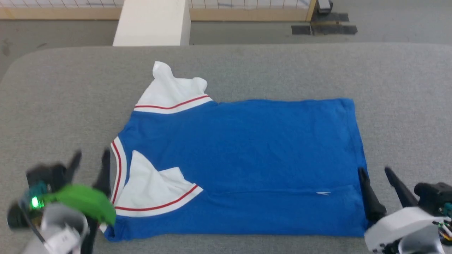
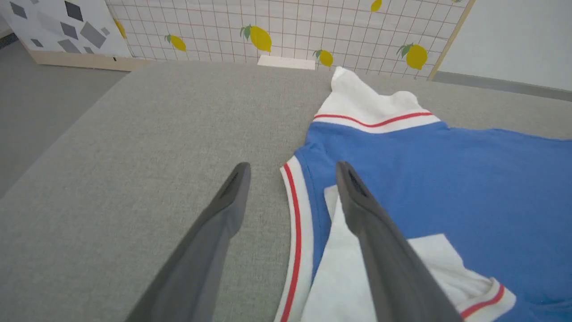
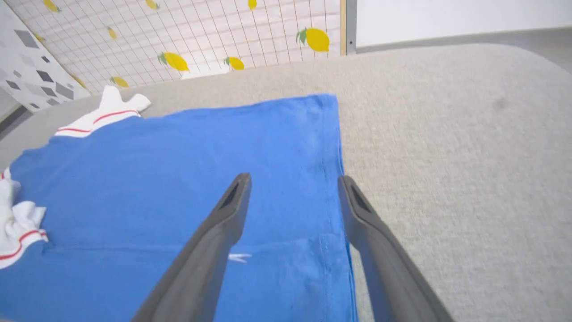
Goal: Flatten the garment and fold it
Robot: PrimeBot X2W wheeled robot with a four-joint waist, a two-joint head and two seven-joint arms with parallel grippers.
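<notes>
A grey fabric-covered bench carries the garment, a bright blue shirt lying flat across its middle, collar to the left and hem to the right, its near edge folded over along a straight crease. The far white sleeve sticks out towards the back; the near white sleeve is folded in onto the blue cloth. The left fingers are spread apart and released, straddling the striped collar trim at the near left. The right fingers are likewise released, one over the blue cloth, one over the bench, either side of the hem at the near right corner, grasping nothing
</notes>
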